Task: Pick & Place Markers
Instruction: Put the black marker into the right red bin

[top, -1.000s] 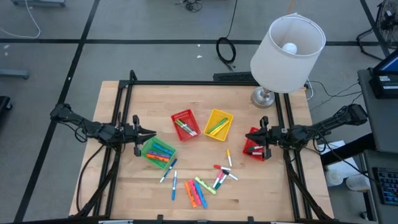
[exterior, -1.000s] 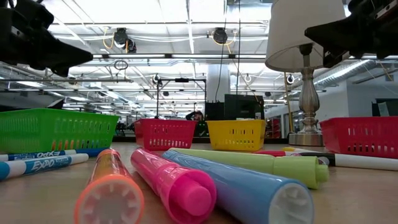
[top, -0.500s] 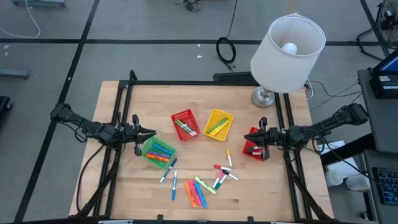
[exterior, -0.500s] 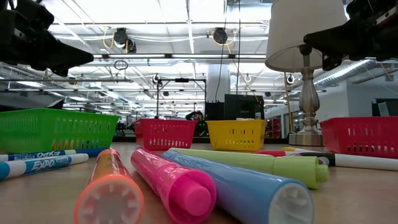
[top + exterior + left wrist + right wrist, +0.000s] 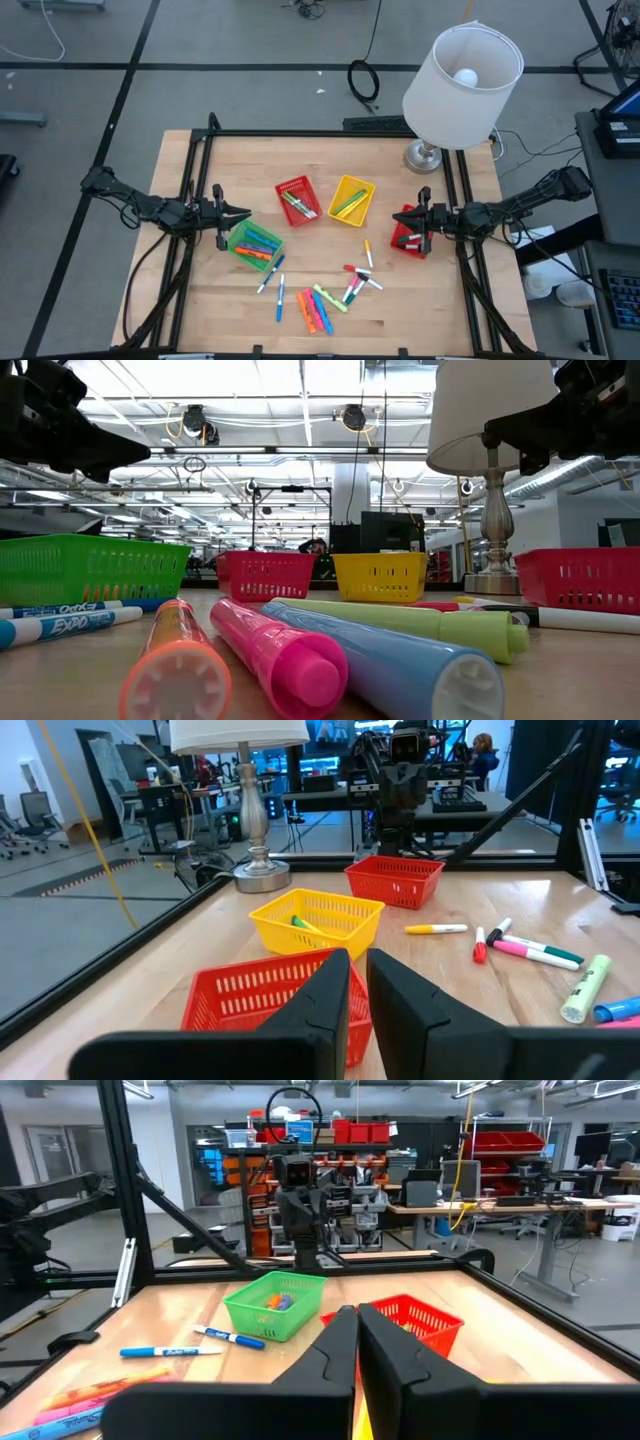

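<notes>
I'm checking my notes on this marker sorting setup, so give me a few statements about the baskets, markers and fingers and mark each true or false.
1. The green basket holds several markers. True.
2. The yellow basket is empty. False: a green marker lies in it.
3. Loose markers lie on the table. True.
4. The right gripper has its fingers wide open. False: they are shut, over the red basket at the table's right edge.
5. The left gripper holds a marker. False: nothing shows between its fingers.

Two slim matte-black jointed arms with black cables trailing along them; the left hand point(image 5: 243, 214) and right hand point(image 5: 402, 222) have blunt, wedge-shaped black fingers.
</notes>
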